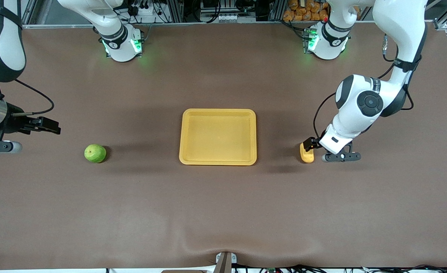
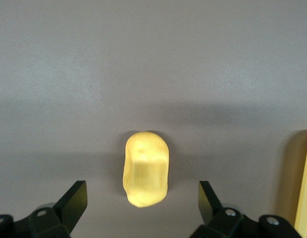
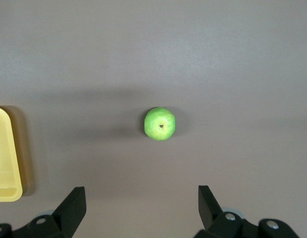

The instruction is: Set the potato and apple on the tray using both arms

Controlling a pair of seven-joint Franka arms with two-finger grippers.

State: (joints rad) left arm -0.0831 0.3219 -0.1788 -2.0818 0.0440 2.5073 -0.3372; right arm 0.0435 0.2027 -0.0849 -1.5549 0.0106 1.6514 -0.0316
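Note:
The yellow tray point(image 1: 217, 113) lies at the table's middle, with nothing in it. The oblong yellow potato point(image 1: 307, 154) rests on the brown cloth toward the left arm's end. My left gripper point(image 1: 309, 145) is above it, open. In the left wrist view the potato point(image 2: 146, 168) has one end between the fingers point(image 2: 74, 201), with a gap on each side. The round green apple point(image 1: 95, 153) sits toward the right arm's end. My right gripper point(image 1: 52, 126) hangs open above the cloth beside it. In the right wrist view the apple point(image 3: 160, 124) lies ahead of the empty gripper point(image 3: 142, 203).
A tray edge shows in both wrist views point(image 2: 299, 183) point(image 3: 6, 158). The arm bases point(image 1: 123, 43) point(image 1: 327, 40) stand at the table's back edge, with orange packets point(image 1: 306, 9) past it. A small bracket point(image 1: 225, 261) sits at the front edge.

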